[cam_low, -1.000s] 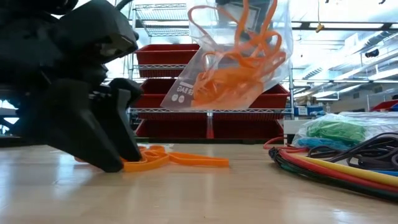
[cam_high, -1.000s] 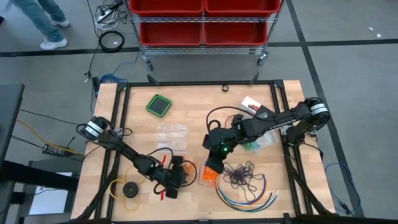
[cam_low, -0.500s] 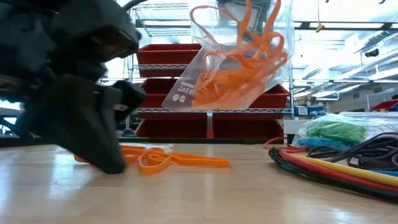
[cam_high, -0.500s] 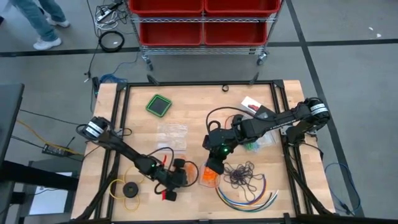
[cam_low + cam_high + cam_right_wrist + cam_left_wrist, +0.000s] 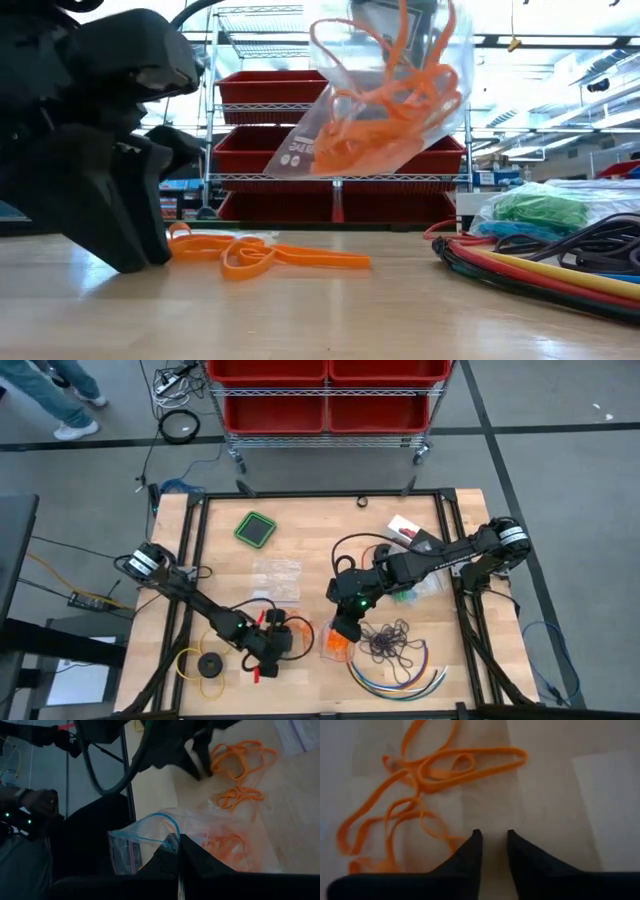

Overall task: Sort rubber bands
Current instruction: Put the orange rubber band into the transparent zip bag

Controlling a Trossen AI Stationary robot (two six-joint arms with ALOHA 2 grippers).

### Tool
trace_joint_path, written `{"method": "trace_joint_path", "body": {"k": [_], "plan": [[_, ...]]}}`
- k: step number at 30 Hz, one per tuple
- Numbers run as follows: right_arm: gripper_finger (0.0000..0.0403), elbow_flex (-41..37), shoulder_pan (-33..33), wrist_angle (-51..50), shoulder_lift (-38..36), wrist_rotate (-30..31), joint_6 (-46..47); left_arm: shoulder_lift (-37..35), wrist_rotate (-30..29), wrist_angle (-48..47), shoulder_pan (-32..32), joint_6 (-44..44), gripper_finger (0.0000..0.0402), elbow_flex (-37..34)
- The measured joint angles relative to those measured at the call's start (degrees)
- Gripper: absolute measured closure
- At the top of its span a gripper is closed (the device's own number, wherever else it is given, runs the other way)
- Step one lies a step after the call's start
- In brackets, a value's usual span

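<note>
Backing off the orange bands (image 5: 265,252), left gripper (image 5: 494,851) jaws now slightly parted; right gripper (image 5: 178,856) clamps bag (image 5: 385,85).

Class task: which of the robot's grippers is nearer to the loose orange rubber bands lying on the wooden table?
Left. The left gripper sits right beside the loose orange rubber bands, fingers slightly apart, holding nothing. The right gripper is farther off, holding up a clear plastic bag.

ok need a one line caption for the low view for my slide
Right gripper lifts a clear bag of orange rubber bands above the table while the left gripper sits beside loose orange bands on the wood.
</note>
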Motion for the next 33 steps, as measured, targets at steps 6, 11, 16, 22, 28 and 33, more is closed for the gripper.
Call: {"method": "trace_joint_path", "body": {"k": [6,11,16,22,28,33], "plan": [[0.0403,0.0,-0.03,-0.01,-0.02,-0.08,-0.07,-3.78,-3.46,-11.69,0.04,-4.65,0.0263,-0.27],[0.0402,0.0,0.0,0.01,-0.02,-0.1,-0.1,-8.17,-6.53,-17.29,-1.08,-6.24,0.026,-0.52],[0.0402,0.0,-0.01,0.23,-0.02,0.31,-0.13,-8.42,-8.88,-17.34,-1.81,-6.22,0.0259,-0.61],[0.0402,0.0,0.14,0.23,-0.02,0.3,-0.11,-8.04,-12.41,-28.26,-1.79,-10.5,0.0259,-0.55],[0.0402,0.0,0.13,0.23,-0.02,0.32,-0.6,-8.04,-12.86,-22.98,-2.01,-8.39,0.0259,-2.14],[0.0402,0.0,-0.03,0.38,-0.02,0.45,-0.61,-8.08,-12.8,-11.75,-1.46,-5.41,0.0259,-5.24]]}}
